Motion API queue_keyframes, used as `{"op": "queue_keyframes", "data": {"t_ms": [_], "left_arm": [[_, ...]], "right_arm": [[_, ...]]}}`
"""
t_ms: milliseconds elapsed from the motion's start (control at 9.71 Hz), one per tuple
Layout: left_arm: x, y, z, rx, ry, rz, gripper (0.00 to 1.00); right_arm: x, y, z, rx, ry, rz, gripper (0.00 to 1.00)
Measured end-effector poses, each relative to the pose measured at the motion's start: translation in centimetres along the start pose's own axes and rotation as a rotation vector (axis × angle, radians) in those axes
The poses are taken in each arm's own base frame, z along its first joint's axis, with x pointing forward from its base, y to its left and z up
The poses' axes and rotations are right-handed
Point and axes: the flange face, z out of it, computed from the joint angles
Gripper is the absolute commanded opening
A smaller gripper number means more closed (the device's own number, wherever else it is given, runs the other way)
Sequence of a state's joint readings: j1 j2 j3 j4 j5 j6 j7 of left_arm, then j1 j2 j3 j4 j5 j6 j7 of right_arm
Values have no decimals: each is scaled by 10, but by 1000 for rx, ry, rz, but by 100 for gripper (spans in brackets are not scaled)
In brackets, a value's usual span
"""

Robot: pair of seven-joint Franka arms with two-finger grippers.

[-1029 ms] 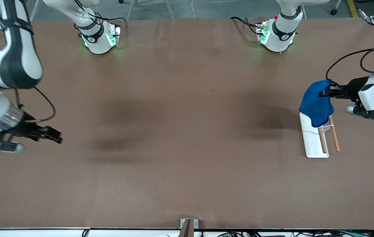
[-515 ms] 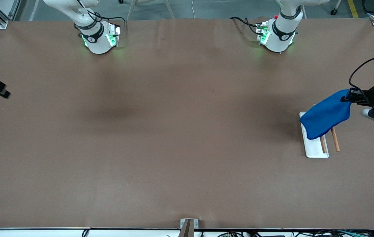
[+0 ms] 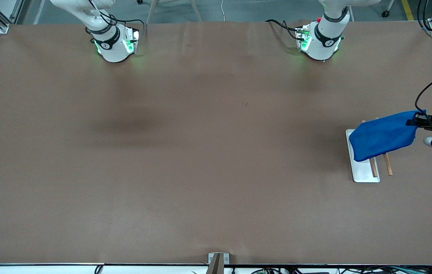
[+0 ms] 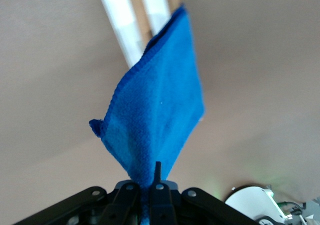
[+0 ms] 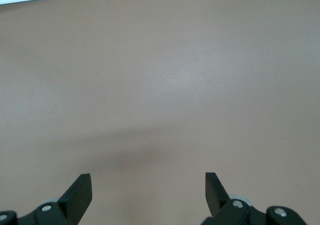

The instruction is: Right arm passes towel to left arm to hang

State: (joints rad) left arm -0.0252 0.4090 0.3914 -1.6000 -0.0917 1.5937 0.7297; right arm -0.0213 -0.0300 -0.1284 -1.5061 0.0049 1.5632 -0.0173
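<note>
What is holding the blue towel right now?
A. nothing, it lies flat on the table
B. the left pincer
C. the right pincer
B. The left pincer is shut on one end of the towel, which drapes over the rack; the right pincer is open with nothing in it.

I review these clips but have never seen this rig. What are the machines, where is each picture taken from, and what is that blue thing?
Two robot arms stand at a brown table. The wide picture looks down from across it; the two others come from cameras on the wrists. The left pincer is shut on a corner of the blue towel, which drapes over a rack with wooden rails on a white base. The right pincer is open, holds nothing, and waits at its own end of the table.
</note>
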Motion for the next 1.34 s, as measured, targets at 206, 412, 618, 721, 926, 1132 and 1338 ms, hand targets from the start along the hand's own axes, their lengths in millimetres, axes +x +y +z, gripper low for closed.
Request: {"op": "queue_keyframes", "data": {"t_ms": [206,412,618,721,926,1132,1338], "left_arm": [[11,-11,14,13,-12,-56,61],[19,-13,14,36,7,-168,100],[26,-13,-2,54,92,-220,100],[27,-11,-16,63,141,-244,100],[22,6,-61,83,262,-296,100],[11,56,-113,82,380,-292,100],[-6,125,-154,103,448,-293,100]], "right_arm": [[0,-2,-1,0,3,-5,100],[0,-6,-1,1,3,-12,100],[0,-7,-1,1,3,-15,100],[0,-8,-2,1,4,-16,100],[1,-7,-3,0,7,-14,100],[1,-8,-3,-1,7,-15,100],[1,-10,-3,-1,8,-20,100]]}}
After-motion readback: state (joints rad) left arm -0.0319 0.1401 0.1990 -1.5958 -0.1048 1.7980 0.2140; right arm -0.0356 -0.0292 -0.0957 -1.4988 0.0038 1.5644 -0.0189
